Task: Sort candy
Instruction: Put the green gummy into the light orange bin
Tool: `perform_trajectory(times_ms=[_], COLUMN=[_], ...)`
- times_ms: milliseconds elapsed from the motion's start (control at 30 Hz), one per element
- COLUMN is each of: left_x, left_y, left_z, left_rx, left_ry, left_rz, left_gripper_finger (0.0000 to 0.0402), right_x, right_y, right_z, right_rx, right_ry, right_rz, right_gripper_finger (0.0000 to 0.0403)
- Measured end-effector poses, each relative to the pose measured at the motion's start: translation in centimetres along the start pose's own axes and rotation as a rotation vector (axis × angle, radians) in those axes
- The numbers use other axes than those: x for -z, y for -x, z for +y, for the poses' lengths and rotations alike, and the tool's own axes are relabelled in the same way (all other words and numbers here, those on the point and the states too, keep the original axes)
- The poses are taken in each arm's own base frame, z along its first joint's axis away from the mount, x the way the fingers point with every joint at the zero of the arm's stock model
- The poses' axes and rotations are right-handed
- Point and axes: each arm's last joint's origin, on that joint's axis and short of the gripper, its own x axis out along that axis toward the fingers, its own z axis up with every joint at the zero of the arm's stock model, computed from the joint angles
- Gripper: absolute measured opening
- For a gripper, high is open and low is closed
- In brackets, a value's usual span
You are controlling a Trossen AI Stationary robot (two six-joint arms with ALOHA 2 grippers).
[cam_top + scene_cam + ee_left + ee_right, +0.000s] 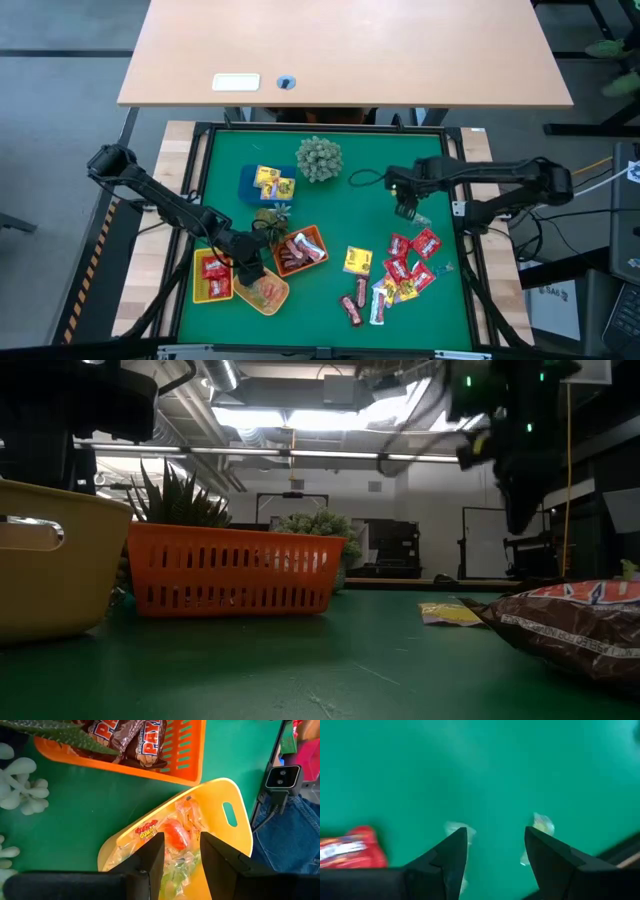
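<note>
Green table mat (330, 215) holds trays (300, 250) and candy (405, 270).

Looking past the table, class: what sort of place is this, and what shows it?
Probably a robotics lab or workshop: exposed ceiling pipes and strip lights overhead, a plain wooden desk beside the green table, cables trailing alongside.

A spiky plant ball (318, 159) sits far on the green table (375, 215) (orange tray (315, 238) near-left, yellow tray (272, 298) beside it).
</note>
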Motion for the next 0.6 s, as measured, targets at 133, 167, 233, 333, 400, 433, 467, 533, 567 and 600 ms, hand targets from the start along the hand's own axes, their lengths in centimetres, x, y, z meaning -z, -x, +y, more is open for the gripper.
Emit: perform_trajectory(times_ms=[133,167,233,333,400,433,467,533,567,600], left_x=[0.0,-0.1,-0.1,-0.1,-0.1,-0.1,-0.1,-0.1,-0.1,-0.1], left_y=[0.0,0.0,0.0,0.0,0.0,0.0,0.0,0.0,0.0,0.0], left_z=[0.0,0.0,0.0,0.0,0.0,0.0,0.0,0.0,0.0,0.0], left_rx=[-0.008,-0.011,-0.013,-0.013,-0.013,-0.013,-0.013,-0.013,-0.013,-0.013], left_ry=[0.000,0.000,0.000,0.000,0.000,0.000,0.000,0.000,0.000,0.000], left_rz=[-0.016,-0.022,-0.025,-0.025,-0.025,-0.025,-0.025,-0.026,-0.026,-0.026], left_gripper_finger=[0.0112,0.0112,0.0112,0.0112,0.0112,0.0112,0.0112,0.0112,0.0112,0.0112], right_x=[1.1,1.4,2.0,3.0,3.1,3.1,3.1,3.0,2.9,2.8], right_y=[-2.6,-3.3,-4.7,-6.2,-6.5,-6.6,-6.7,-6.8,-6.8,-6.9], right_z=[-2.3,-2.9,-4.0,-5.4,-6.1,-6.5,-6.8,-7.3,-7.5,-7.7], right_rx=[0.024,0.031,0.041,0.047,0.031,0.030,0.028,0.031,0.031,0.032], right_ry=[-0.113,-0.144,-0.206,-0.293,-0.349,-0.372,-0.391,-0.425,-0.437,-0.447], right_rz=[0.059,0.081,0.110,0.153,0.163,0.153,0.147,0.139,0.124,0.108], right_gripper_finger=[0.0198,0.0198,0.0198,0.0198,0.0198,0.0198,0.0198,0.0198,0.0198,0.0198])
